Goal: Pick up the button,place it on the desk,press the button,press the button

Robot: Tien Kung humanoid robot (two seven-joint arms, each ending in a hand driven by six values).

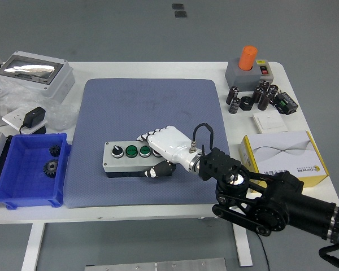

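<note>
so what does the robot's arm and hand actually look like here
Only the right arm shows. It is black and bulky, built of rounded joint housings with a silver disc on one joint. A metal wrist collar joins it to the right hand, which has a glossy white shell and dark finger segments with pale tips. A thin black cable loops up over the wrist.
</note>
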